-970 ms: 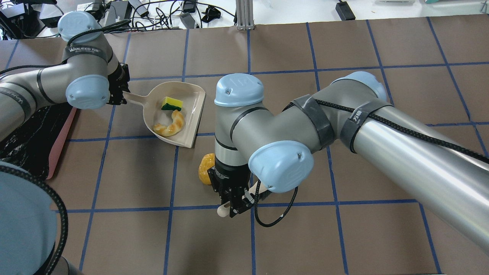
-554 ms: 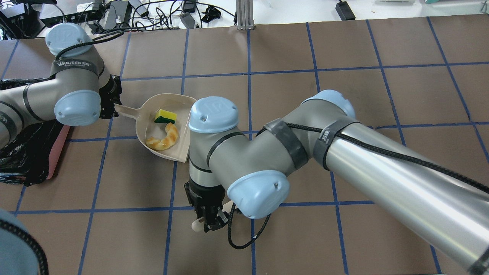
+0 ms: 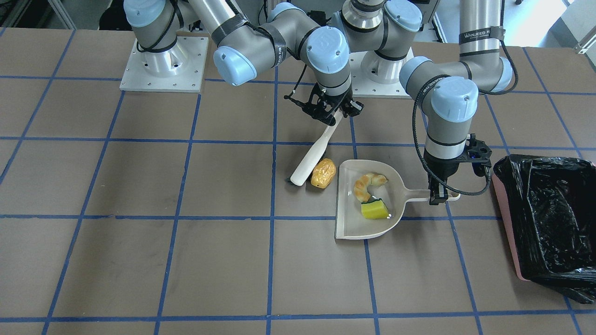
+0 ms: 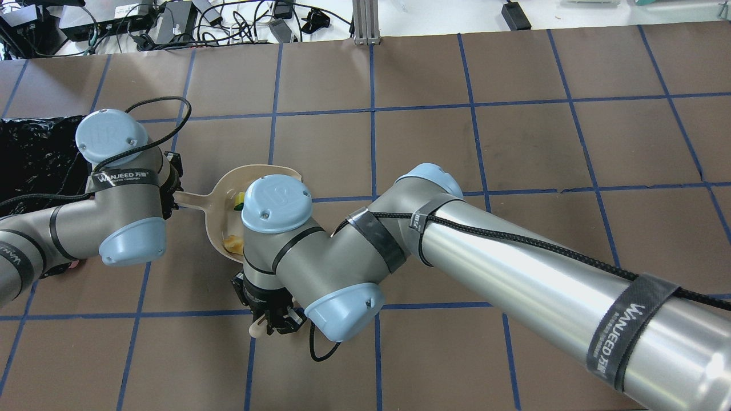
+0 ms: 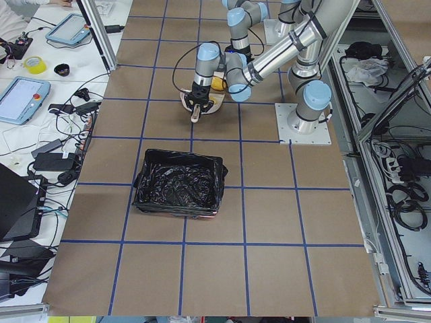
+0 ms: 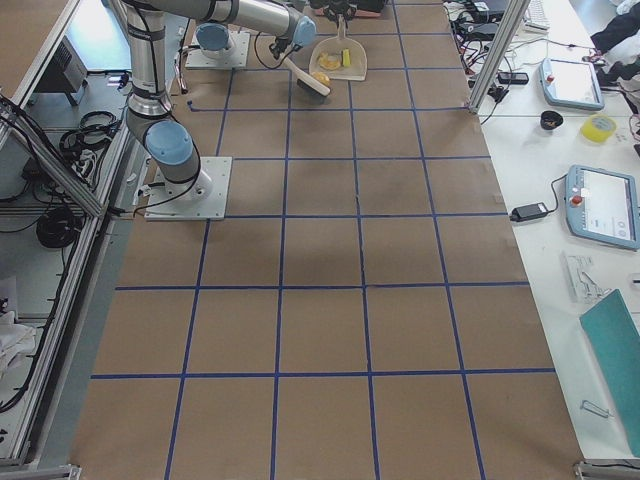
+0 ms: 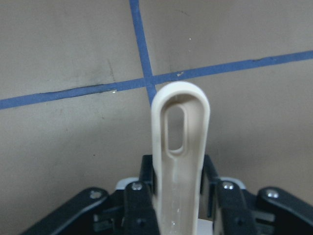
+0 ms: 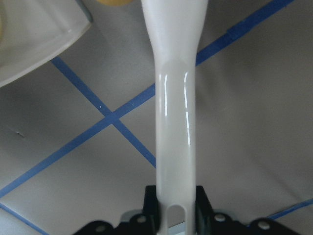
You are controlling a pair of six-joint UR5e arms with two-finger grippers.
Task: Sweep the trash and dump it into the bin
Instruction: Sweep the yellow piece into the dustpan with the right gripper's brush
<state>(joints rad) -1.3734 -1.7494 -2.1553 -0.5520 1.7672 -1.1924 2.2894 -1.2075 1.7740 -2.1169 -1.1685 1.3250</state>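
Observation:
My left gripper (image 3: 438, 197) is shut on the handle of the beige dustpan (image 3: 347, 204), which lies flat on the table. The croissant-like piece (image 3: 368, 182) and the yellow-green sponge (image 3: 374, 209) lie in the pan. My right gripper (image 3: 333, 113) is shut on the beige brush (image 3: 309, 160), whose head rests on the table. The golden-brown bun (image 3: 323, 173) lies on the table between the brush head and the pan's open edge. In the overhead view my right arm hides the bun and most of the pan (image 4: 220, 214). The pink bin with the black bag (image 3: 545, 209) stands beyond the pan's handle.
The brown table is marked with a blue tape grid (image 3: 272, 216). The two arm bases (image 3: 163, 65) stand at the robot's edge. Cables and devices (image 4: 171, 23) lie past the far table edge. The bin (image 4: 34, 154) is at the overhead view's left edge.
The left arm has moved toward the robot and the right arm mostly left in the overhead view. The dustpan has slid with the left gripper. The right arm now covers the bun and most of the pan.

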